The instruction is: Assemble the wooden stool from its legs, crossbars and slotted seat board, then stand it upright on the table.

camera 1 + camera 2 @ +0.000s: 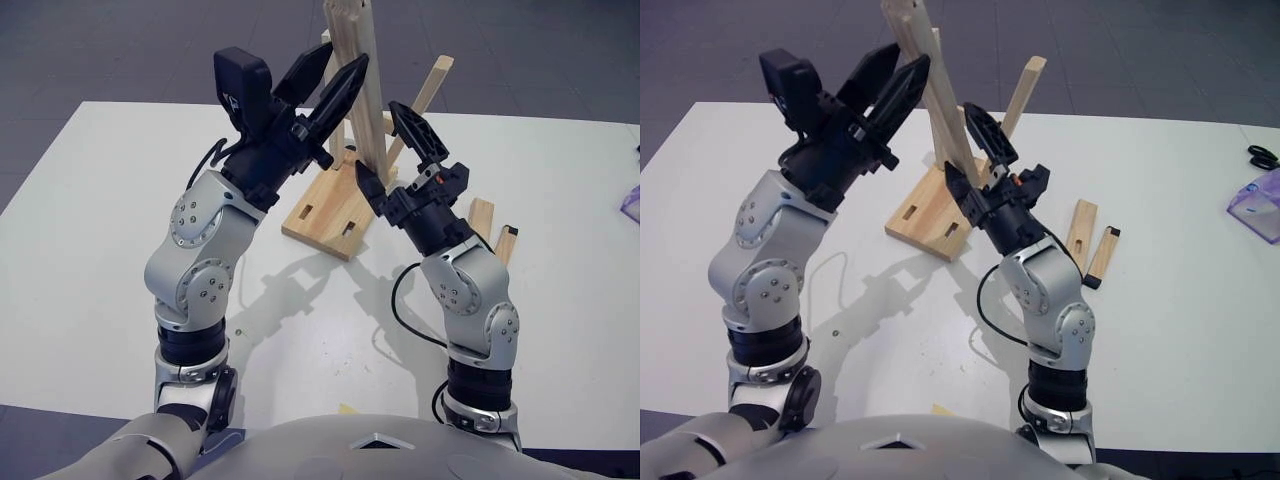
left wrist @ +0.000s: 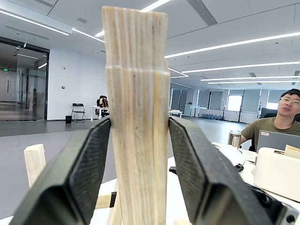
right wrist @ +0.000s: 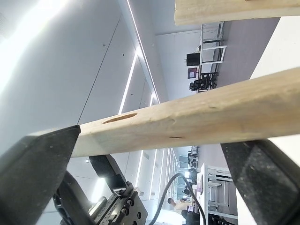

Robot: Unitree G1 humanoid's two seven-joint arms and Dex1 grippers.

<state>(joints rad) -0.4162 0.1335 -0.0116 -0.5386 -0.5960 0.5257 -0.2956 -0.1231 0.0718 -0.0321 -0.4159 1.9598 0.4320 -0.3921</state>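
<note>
The slotted seat board (image 1: pixel 325 215) lies flat on the white table (image 1: pixel 90 220), with wooden legs standing up out of it. My left gripper (image 1: pixel 343 57) is shut on the tall leg (image 1: pixel 362 40) near its top. In the left wrist view both pads (image 2: pixel 89 164) press against that leg (image 2: pixel 136 93). Lower down, my right gripper (image 1: pixel 377 138) is open, its fingers spread wide on either side of the same leg (image 3: pixel 187 122). A second leg (image 1: pixel 432 85) slants up behind the right gripper.
Two loose wooden pieces (image 1: pixel 1080 230) (image 1: pixel 1102 255) lie on the table to the right of the right arm. Scissors (image 1: pixel 1262 155) and a purple box (image 1: pixel 1260 205) sit at the far right edge. A small scrap (image 1: pixel 940 408) lies by the front edge.
</note>
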